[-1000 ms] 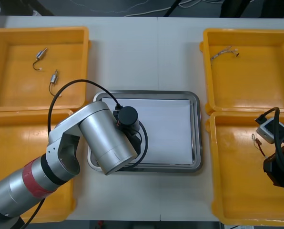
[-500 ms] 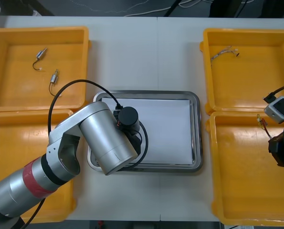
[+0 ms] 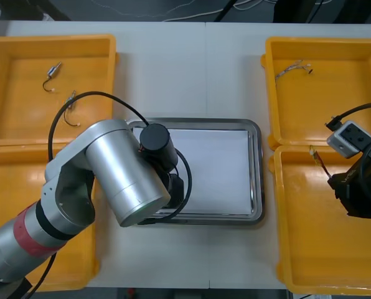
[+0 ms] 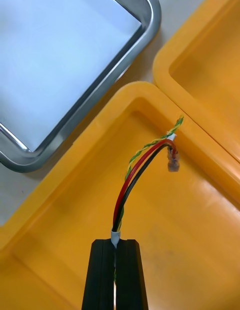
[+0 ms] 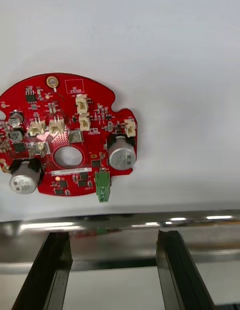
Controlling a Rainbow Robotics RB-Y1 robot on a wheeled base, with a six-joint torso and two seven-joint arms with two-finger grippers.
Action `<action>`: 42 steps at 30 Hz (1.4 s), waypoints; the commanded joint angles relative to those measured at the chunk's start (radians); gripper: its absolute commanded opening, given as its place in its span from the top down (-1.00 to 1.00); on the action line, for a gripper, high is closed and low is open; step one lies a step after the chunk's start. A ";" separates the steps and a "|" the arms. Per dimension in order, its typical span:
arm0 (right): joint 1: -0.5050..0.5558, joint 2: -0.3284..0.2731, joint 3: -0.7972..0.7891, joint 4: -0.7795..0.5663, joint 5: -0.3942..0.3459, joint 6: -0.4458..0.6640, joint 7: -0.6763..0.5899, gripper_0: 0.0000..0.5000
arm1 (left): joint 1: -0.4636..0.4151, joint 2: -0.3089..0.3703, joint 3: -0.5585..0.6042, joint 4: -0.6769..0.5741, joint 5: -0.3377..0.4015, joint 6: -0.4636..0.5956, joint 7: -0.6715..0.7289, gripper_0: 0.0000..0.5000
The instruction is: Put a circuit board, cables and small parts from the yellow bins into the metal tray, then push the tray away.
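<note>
The light table (image 3: 173, 68) carries 4 yellow bins (image 3: 48, 38), 2 at each side, with the metal tray (image 3: 258, 180) between them.

Thin cable (image 4: 125, 190) in claw (image 4: 114, 247), over bin (image 4: 70, 210)

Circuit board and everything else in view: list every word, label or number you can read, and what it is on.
"QC": top line of the small white label on the red circuit board; second line reads "STICKER".
White strip label by the board's hole: print too small.
Metal tray, yellow bins, cable: none.
</note>
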 commanded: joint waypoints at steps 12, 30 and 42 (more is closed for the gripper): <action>-0.189 -0.032 0.250 -0.043 -0.027 0.004 -0.021 1.00 | -0.059 0.128 0.247 -0.124 0.173 0.076 -0.061 -1.00; -0.516 -0.112 0.761 0.032 0.062 0.004 -0.015 1.00 | -0.094 0.286 0.523 -0.039 0.302 0.082 -0.282 -1.00; -0.618 -0.114 0.957 0.223 0.105 -0.094 0.020 1.00 | -0.097 0.308 0.668 0.116 0.308 0.009 -0.488 -1.00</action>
